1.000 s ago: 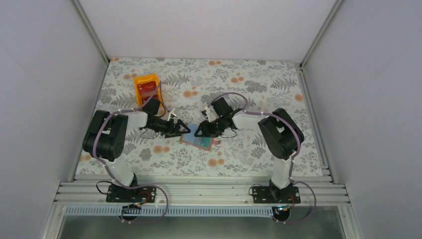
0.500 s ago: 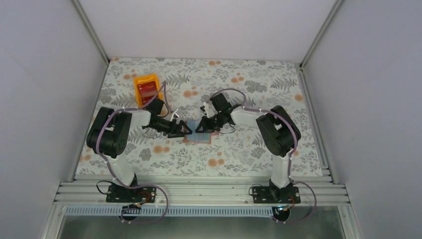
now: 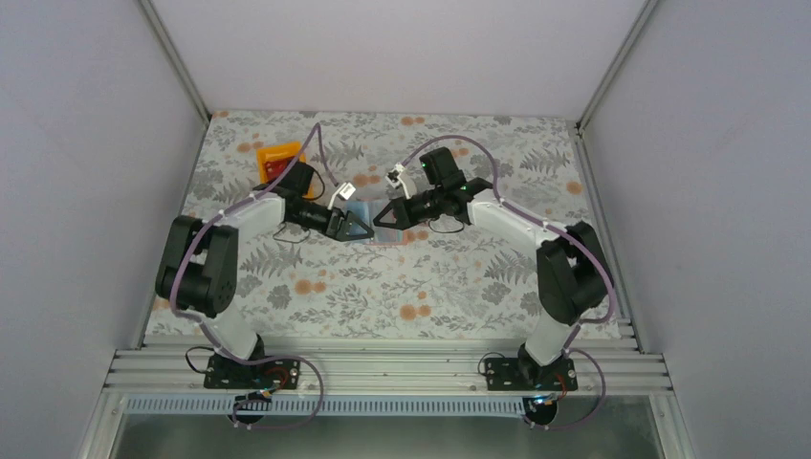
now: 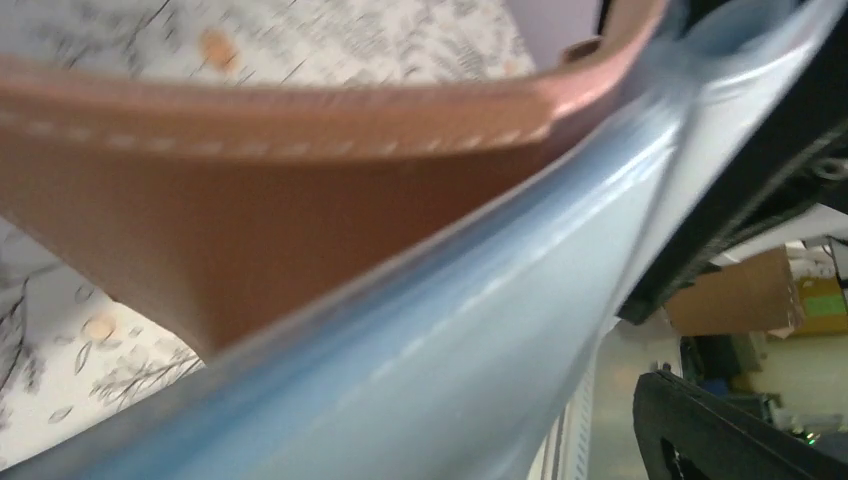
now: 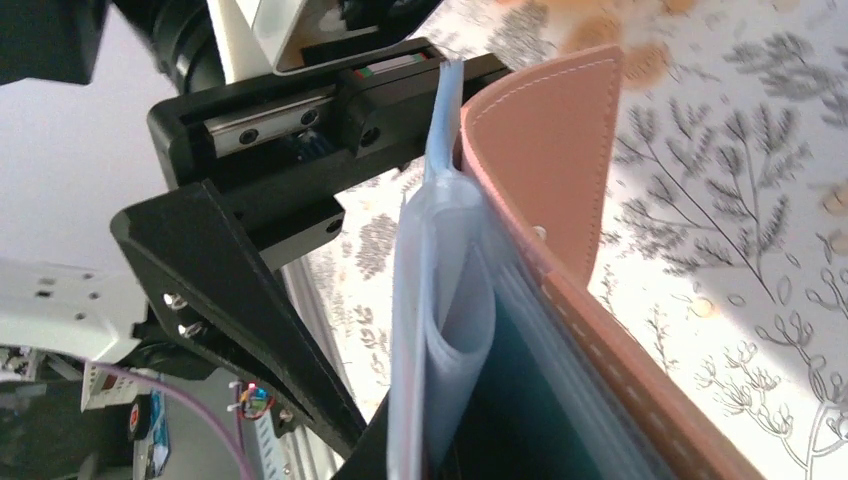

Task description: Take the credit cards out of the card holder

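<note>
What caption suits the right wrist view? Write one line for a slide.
Tan card holder seen edge-on, pale blue lining bulging toward the open left gripper.

The tight spot is mid-table, where the left gripper (image 3: 354, 226) and right gripper (image 3: 385, 216) meet nose to nose with the card holder (image 5: 560, 200) wedged between them, leaving no gap to slip through. The right one is clamped on it. The left one's jaws stand wide, with its pale blue flap (image 5: 440, 260) between them. The left arm (image 3: 268, 208) crosses over the orange tray (image 3: 277, 153) in the far left corner, blocking that approach from above. The near half of the table (image 3: 430, 296) lies open, as does the far right corner. White walls (image 3: 86, 210) hem in both sides and the back.
</note>
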`<state>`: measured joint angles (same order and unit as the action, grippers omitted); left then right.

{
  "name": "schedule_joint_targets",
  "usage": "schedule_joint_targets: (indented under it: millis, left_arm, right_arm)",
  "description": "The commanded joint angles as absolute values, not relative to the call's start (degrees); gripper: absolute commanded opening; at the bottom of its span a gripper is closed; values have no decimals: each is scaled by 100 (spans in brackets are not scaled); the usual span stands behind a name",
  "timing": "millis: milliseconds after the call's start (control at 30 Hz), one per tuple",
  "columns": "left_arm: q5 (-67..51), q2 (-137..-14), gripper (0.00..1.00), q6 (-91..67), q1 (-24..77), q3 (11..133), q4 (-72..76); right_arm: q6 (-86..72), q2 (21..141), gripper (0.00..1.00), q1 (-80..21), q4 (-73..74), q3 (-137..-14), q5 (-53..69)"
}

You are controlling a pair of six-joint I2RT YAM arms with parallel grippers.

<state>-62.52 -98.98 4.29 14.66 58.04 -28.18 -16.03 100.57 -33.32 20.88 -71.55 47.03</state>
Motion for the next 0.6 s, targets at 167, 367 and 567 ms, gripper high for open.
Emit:
schedule_joint_targets:
  millis: [167,367,567]
  left_arm:
    - [-7348,-8821,84,1557,1485,5998,-3568]
    - [-7997,-8613,46,2051,1485,6322,-4098]
    - [-7947,-8582,3,2711,1484,6890,-4829]
  right_arm:
    - [-570,9137,4,-3296,2643,-7609,5185]
    - [-544,9006,4,-3306,2525,-7669,5428]
    - [-431,8677,16,-3301,2473,-7781,5486]
